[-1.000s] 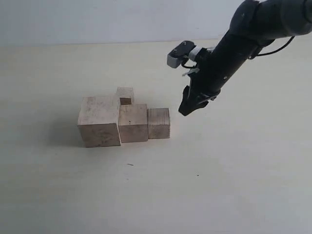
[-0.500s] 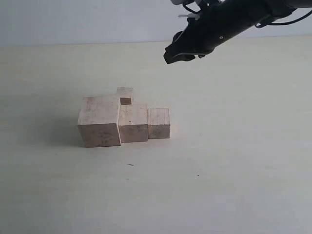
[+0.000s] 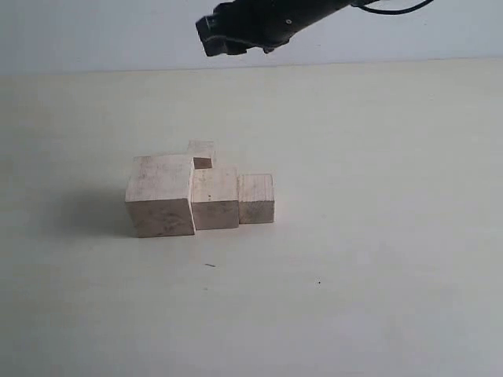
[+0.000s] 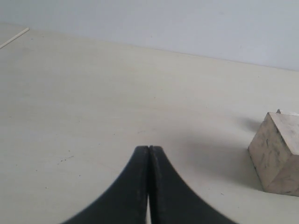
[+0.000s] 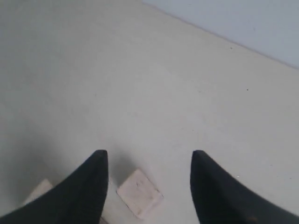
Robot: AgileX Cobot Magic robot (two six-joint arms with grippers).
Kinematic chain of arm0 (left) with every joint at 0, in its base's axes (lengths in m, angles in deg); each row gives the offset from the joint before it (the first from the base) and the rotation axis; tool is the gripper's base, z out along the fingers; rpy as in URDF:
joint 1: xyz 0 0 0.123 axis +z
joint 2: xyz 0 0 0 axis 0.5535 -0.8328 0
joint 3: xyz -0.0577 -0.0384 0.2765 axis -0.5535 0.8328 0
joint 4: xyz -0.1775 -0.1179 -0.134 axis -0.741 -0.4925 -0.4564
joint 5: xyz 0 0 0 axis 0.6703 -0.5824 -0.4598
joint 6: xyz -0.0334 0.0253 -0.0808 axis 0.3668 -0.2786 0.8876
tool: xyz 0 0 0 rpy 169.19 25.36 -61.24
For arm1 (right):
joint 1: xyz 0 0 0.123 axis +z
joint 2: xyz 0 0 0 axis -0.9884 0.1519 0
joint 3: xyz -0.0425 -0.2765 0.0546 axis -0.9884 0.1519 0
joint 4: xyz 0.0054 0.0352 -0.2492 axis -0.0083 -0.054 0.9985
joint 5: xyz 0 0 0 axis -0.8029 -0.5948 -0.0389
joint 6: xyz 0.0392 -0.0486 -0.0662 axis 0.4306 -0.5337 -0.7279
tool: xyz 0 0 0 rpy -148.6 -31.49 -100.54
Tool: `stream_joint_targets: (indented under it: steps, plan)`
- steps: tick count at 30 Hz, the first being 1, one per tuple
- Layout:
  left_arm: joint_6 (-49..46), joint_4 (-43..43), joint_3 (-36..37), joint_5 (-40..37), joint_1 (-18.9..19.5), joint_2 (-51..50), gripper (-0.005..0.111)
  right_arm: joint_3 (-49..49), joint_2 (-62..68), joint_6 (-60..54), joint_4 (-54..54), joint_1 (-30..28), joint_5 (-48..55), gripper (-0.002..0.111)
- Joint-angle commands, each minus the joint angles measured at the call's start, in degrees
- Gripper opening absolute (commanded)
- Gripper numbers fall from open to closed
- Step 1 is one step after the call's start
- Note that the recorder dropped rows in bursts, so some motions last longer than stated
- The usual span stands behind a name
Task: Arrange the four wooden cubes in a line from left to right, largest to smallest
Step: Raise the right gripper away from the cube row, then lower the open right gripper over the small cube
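Three of the four wooden cubes stand in a touching row in the exterior view: the largest cube [image 3: 160, 196] on the left, a medium cube [image 3: 214, 198], then a smaller cube [image 3: 256, 199]. The smallest cube [image 3: 202, 150] sits behind the row, at the back of the joint between the first two. My right gripper [image 3: 211, 36] hangs high above the table, over the area behind the cubes. It is open [image 5: 148, 156] and empty, and the smallest cube [image 5: 139, 193] lies far below between its fingers. My left gripper [image 4: 149, 148] is shut on nothing, with the largest cube [image 4: 279, 154] off to one side.
The pale table [image 3: 377, 236] runs back to a light wall [image 3: 94, 31]. A corner of another cube [image 5: 39, 190] shows beside one right finger. The right arm's dark links [image 3: 314, 9] cross the top of the exterior view.
The right arm has risen from beside the smaller cube at the row's right end. It has swung left to high over the back of the row, and its jaws have spread wider. The cubes have not moved.
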Motion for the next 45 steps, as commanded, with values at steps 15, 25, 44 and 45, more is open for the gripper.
stream_joint_targets:
  steps: [15, 25, 44, 45]
  plan:
    - [0.0, 0.1, 0.0, 0.4, -0.3, 0.4, 0.0, -33.7, 22.5, 55.9, 32.9, 9.3, 23.1, 0.058]
    - [0.0, 0.1, 0.0, 0.4, -3.2, 0.4, 0.0, -39.3, 30.7, 66.2, 33.9, 9.3, 31.1, 0.058]
    - [0.0, 0.1, 0.0, 0.4, -5.7, 0.4, 0.0, -39.3, 31.6, 68.7, 33.5, 9.3, 28.4, 0.058]
    - [0.0, 0.1, 0.0, 0.4, -6.0, 0.4, 0.0, -39.3, 31.9, 68.7, 33.5, 9.3, 28.7, 0.058]
